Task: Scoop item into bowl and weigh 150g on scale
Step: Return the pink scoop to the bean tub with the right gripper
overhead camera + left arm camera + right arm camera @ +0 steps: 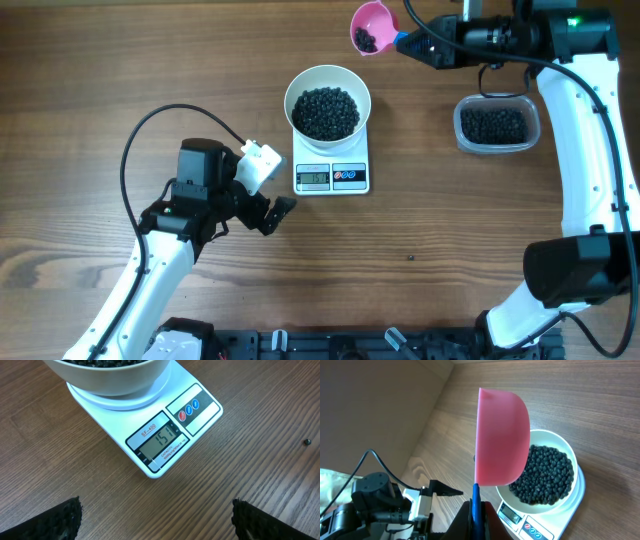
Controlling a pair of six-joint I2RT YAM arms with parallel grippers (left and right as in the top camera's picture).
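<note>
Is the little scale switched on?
On. The scale has dark digits lit on its grey display, reading 151, with the white bowl of black beads on top.

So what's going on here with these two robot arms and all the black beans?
A white bowl of black beans sits on a small kitchen scale, whose display reads 151. The right hand grips a pink scoop, held in the air beyond the bowl with a few beans inside. The left hand hovers open and empty in front of the scale. A clear tub holds more beans.
</note>
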